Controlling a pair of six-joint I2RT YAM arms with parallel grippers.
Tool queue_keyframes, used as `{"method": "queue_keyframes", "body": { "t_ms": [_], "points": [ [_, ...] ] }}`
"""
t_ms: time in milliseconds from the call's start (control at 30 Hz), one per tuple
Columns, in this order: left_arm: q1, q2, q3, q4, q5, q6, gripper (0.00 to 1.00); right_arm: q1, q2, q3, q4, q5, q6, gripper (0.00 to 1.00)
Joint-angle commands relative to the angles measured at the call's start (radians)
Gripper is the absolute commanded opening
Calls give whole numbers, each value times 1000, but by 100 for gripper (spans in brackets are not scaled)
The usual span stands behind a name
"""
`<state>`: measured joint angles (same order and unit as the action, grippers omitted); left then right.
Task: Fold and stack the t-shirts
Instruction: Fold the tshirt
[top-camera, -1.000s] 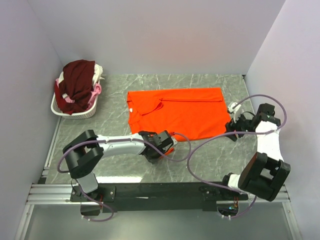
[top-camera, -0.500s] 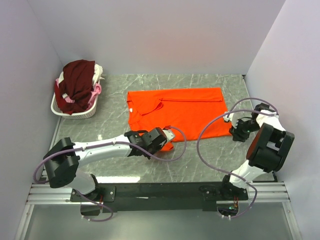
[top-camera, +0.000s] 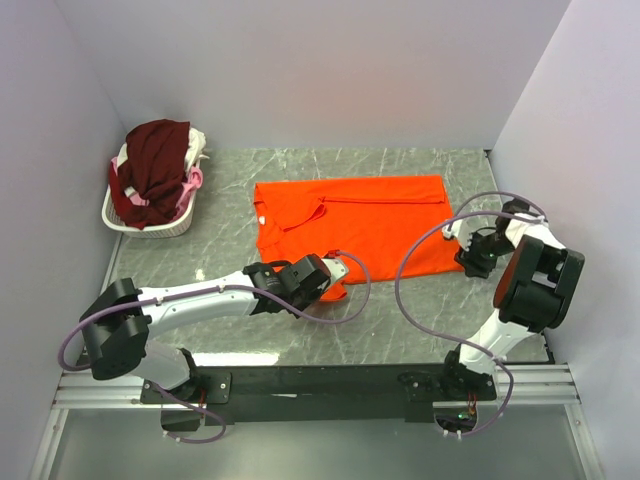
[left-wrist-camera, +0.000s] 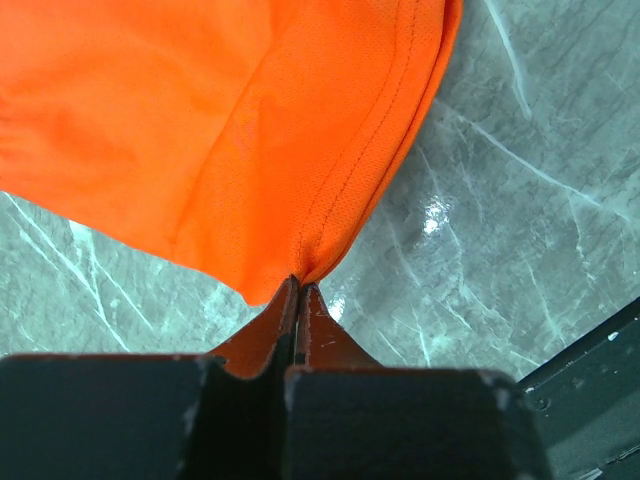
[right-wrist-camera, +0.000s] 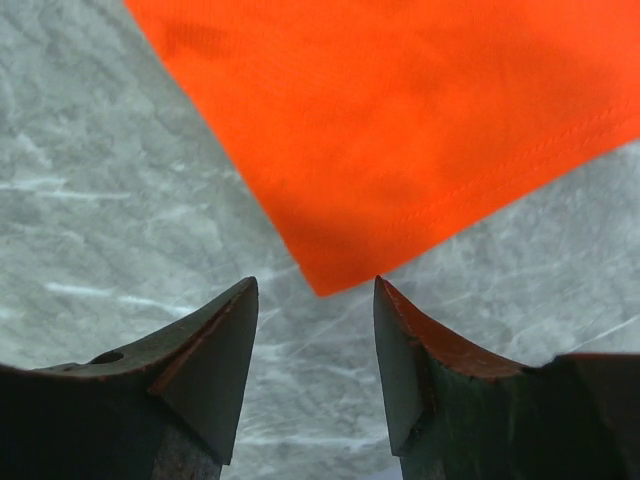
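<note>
The orange t-shirt (top-camera: 360, 222) lies spread on the grey marble table. My left gripper (top-camera: 328, 284) is shut on the shirt's near edge; in the left wrist view the cloth (left-wrist-camera: 250, 130) runs into the closed tips (left-wrist-camera: 298, 285). My right gripper (top-camera: 470, 258) is open and empty at the shirt's near right corner; that corner (right-wrist-camera: 325, 280) lies just ahead of the gap between the fingers (right-wrist-camera: 316, 290). Maroon (top-camera: 152, 165), pink and white shirts are heaped in the white wire basket (top-camera: 150, 226).
The basket stands at the back left by the purple wall. Purple walls close off the left, back and right. The black rail (top-camera: 320, 380) with both arm bases runs along the near edge. Purple cables loop over the table near each arm.
My left gripper has shifted slightly toward the shirt with the edge held. My right arm has moved down, bringing its gripper to the shirt's near right corner.
</note>
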<state>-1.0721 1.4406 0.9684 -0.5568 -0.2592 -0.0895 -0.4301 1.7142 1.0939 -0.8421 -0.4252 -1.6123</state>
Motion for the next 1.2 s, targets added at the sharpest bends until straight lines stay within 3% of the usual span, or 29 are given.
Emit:
{"method": "queue_keyframes", "body": {
  "t_ms": [0, 167, 333, 367, 500, 733, 967, 1167],
  "points": [
    [-2, -31, -8, 28, 12, 11, 0, 27, 22, 11, 43, 22, 23, 57],
    [-2, -32, -11, 28, 11, 8, 0, 45, 56, 6, 64, 89, 43, 54],
    [0, -36, -11, 29, 2, 7, 0, 45, 93, 8, 81, 138, 72, 41],
    [0, -36, -11, 31, -2, 7, 0, 47, 93, 8, 83, 143, 78, 36],
    [3, -39, -14, 40, -29, 1, 0, 48, 59, 30, 63, 106, 118, 0],
    [63, -94, 10, 90, -15, -10, 0, 89, -31, 72, 49, 45, 287, 0],
    [224, -105, 114, 109, 115, -58, 0, 188, -42, 104, 159, 98, 537, 0],
    [236, 4, 248, 69, 32, -50, 0, 220, 37, 248, 202, 126, 768, 0]
  ]
}}
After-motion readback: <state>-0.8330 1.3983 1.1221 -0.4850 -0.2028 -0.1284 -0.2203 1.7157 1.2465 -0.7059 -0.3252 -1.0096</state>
